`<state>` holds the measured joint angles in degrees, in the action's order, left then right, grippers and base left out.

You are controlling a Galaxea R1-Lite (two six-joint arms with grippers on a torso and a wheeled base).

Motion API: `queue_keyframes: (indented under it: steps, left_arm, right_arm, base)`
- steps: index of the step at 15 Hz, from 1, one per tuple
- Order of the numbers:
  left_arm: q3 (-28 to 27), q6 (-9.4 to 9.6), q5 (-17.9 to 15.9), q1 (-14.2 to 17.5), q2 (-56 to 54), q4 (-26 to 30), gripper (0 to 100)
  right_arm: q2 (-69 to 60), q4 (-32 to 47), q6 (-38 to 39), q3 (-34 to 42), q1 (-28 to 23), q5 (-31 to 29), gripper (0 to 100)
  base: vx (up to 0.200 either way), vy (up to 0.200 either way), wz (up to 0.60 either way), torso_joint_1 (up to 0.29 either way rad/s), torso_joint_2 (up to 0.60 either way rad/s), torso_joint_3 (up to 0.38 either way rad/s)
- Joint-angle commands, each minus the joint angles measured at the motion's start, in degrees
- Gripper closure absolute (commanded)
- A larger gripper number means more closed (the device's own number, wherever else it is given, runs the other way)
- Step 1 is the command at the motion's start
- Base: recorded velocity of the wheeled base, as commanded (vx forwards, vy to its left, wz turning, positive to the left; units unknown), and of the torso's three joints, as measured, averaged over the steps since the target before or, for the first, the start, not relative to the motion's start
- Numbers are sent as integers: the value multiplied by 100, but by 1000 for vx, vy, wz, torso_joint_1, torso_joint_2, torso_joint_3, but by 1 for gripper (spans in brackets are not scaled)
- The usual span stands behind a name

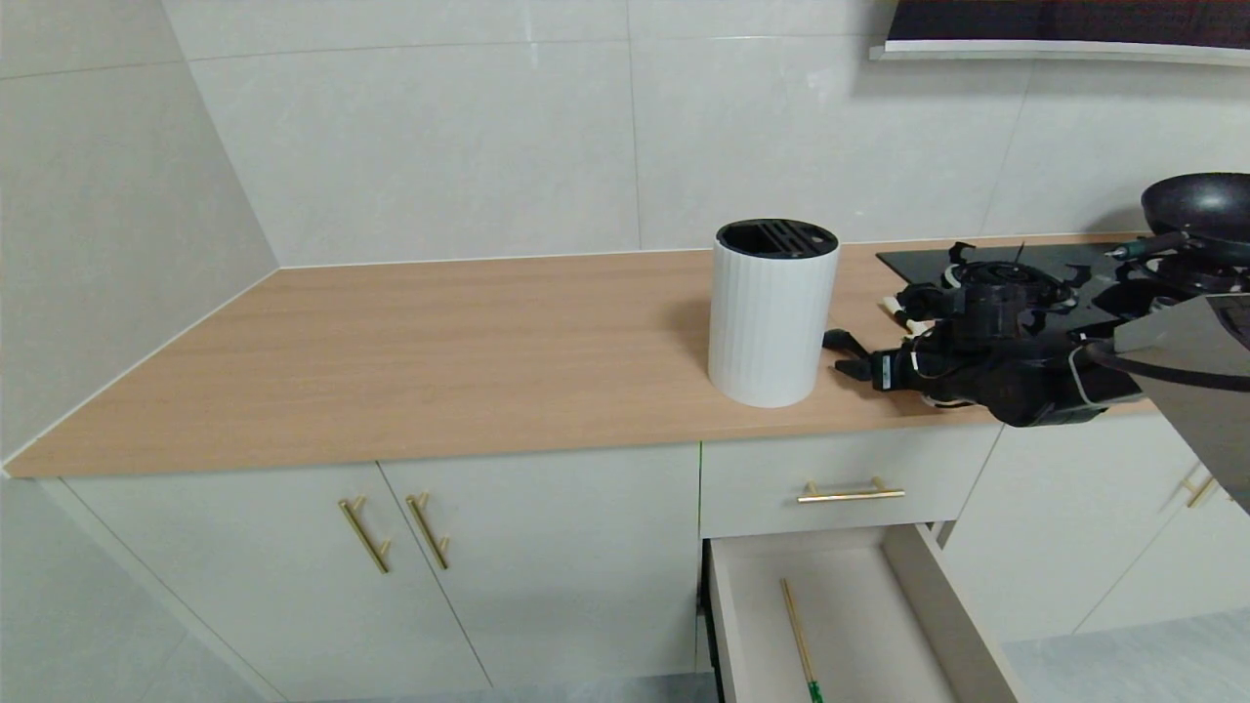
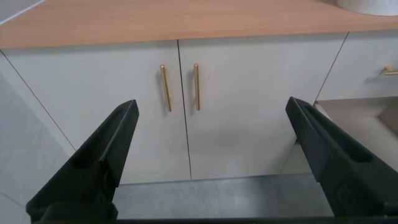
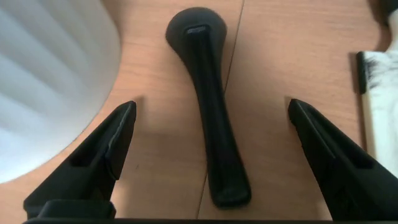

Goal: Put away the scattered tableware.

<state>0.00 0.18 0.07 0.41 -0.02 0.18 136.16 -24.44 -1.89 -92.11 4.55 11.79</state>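
Observation:
A black utensil [image 3: 211,106] with a rounded end lies flat on the wooden counter [image 1: 439,351], just right of the white ribbed utensil holder [image 1: 771,312]. My right gripper [image 1: 846,355] hovers low over it, open, one finger on each side of the utensil and not touching it. A white marbled handle [image 3: 376,106] lies on the counter beside it. Gold chopsticks [image 1: 799,635] rest in the open drawer [image 1: 742,605] below. My left gripper [image 2: 211,112] is open and holds nothing, low in front of the cabinet doors [image 2: 249,112].
A black cooktop [image 1: 1025,268] with a black pan [image 1: 1201,205] sits at the counter's right end, behind my right arm. The holder's white wall [image 3: 43,81] stands close to one right finger. The counter's left half is bare wood.

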Motion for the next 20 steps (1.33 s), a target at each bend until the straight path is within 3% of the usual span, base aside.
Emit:
queue_keyframes:
  steps: [1, 3, 4, 13, 16, 20]
  left_arm:
    - [0, -1, 1, 2, 2, -9, 0]
    - [0, -1, 1, 2, 2, -1, 0]
    - [0, -1, 1, 2, 2, -1, 0]
    - [0, -1, 1, 2, 2, -1, 0]
    - [0, -1, 1, 2, 2, -1, 0]
    - [0, -1, 1, 2, 2, -1, 0]
  right_arm:
    - [95, 10, -4, -35, 2, -10, 0]
    - [122, 10, -13, -61, 11, -19, 0]
    - [122, 10, -13, -61, 11, -19, 100]
    - [174, 1, -189, -70, 73, -238, 100]
    - [-19, 1, 92, -79, 99, -625, 100]
    - [-625, 1, 505, 202, 222, -1574, 100]
  base:
    - [0, 0, 0, 0, 0, 0]
    - [0, 0, 0, 0, 0, 0]
    - [0, 0, 0, 0, 0, 0]
    - [0, 0, 0, 0, 0, 0]
    - [0, 0, 0, 0, 0, 0]
    - [0, 0, 0, 0, 0, 0]
